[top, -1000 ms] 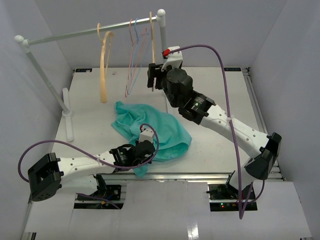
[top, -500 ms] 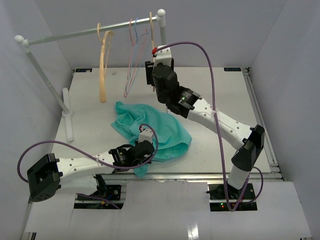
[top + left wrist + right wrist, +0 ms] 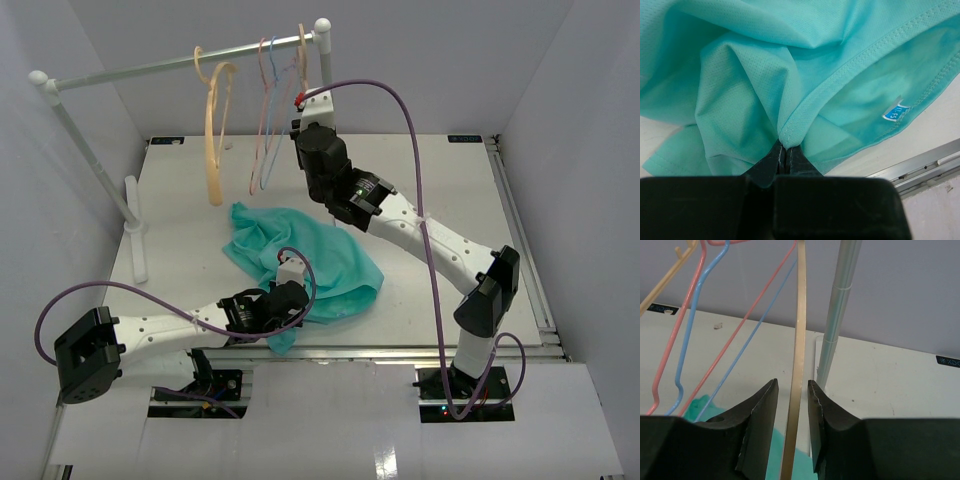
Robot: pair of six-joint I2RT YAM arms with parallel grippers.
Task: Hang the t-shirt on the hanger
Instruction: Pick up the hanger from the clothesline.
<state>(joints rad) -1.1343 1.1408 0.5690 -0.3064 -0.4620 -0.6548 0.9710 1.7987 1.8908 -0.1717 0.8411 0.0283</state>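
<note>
The teal t-shirt [image 3: 300,255] lies crumpled on the table. My left gripper [image 3: 288,300] is shut on a folded hem of the shirt [image 3: 755,85] at its near edge, jaws pinched together [image 3: 785,150]. The slim pale tan hanger [image 3: 301,50] hangs at the right end of the rail. My right gripper [image 3: 303,118] is raised to it. In the right wrist view the hanger's thin arm [image 3: 799,340] runs down between my open fingers [image 3: 791,385], a small gap on each side.
A thicker yellow-tan hanger [image 3: 213,130] and thin pink and blue hangers [image 3: 265,110] hang on the white rail [image 3: 130,70]. The rail's right post [image 3: 837,325] stands just right of my right fingers. Its left post [image 3: 95,160] stands at the table's left.
My right arm has shifted a little left at the rail, bringing its open jaws around the slim hanger's arm. The yellow-tan hanger has swung slightly. The left gripper and shirt have not moved.
</note>
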